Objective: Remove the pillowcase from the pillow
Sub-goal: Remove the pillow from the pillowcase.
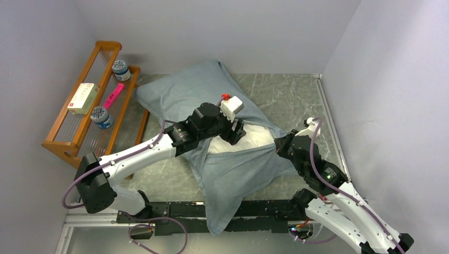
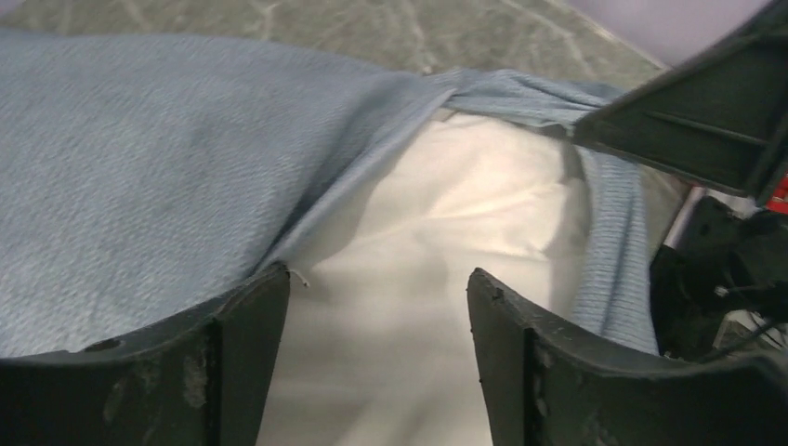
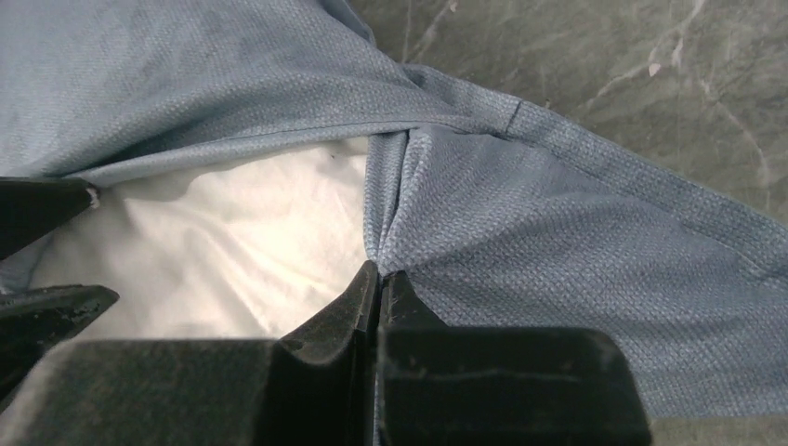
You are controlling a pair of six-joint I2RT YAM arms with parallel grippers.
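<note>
The grey-blue pillowcase (image 1: 185, 95) lies across the middle of the table, its open end spread toward the near side. The white pillow (image 1: 254, 138) shows through the opening. My left gripper (image 1: 236, 136) is open, its fingers straddling the bare white pillow (image 2: 390, 279) just inside the opening, with the pillowcase (image 2: 139, 186) beside the left finger. My right gripper (image 1: 279, 146) is shut on the pillowcase edge (image 3: 483, 232) at the right side of the opening, with the cloth bunched at its tips (image 3: 379, 271). The pillow (image 3: 232, 242) lies left of them. The patchwork face is hidden.
A wooden rack (image 1: 69, 143) stands at the left, holding two jars (image 1: 120, 69), a box (image 1: 83, 98) and a pink item (image 1: 113, 96). Walls close in the left, back and right. The grey marbled tabletop (image 1: 286, 95) shows at the back right.
</note>
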